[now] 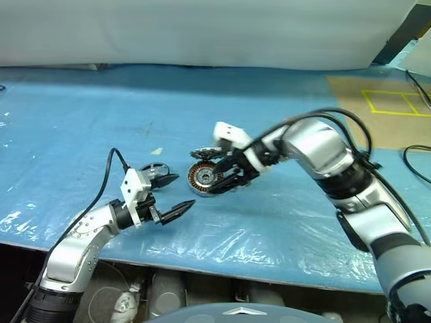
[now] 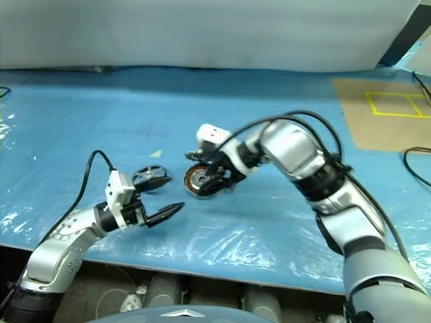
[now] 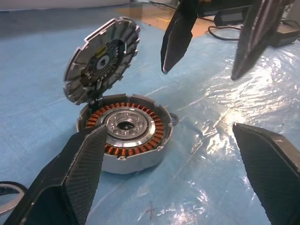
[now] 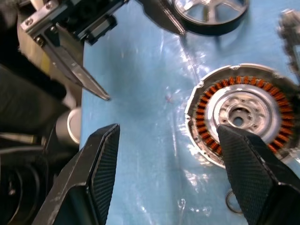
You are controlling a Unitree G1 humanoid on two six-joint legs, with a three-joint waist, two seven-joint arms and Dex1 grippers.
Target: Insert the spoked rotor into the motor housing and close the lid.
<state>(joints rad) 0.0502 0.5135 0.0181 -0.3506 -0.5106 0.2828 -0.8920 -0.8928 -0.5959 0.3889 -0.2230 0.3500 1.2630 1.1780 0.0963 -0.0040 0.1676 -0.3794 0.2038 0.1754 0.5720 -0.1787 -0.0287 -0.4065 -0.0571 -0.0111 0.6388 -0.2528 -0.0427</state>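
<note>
Copper windings show inside the motor housing (image 3: 124, 136), which sits on the blue table (image 1: 283, 208) with its lid (image 3: 101, 58) standing up, open. The spoked rotor (image 4: 211, 14) lies beside it, near my left gripper (image 1: 172, 195), whose fingers are wide apart. My right gripper (image 3: 208, 42) hangs over the housing, apart and empty. I judge insertion is not yet done; next I must grasp the rotor by its rim.
</note>
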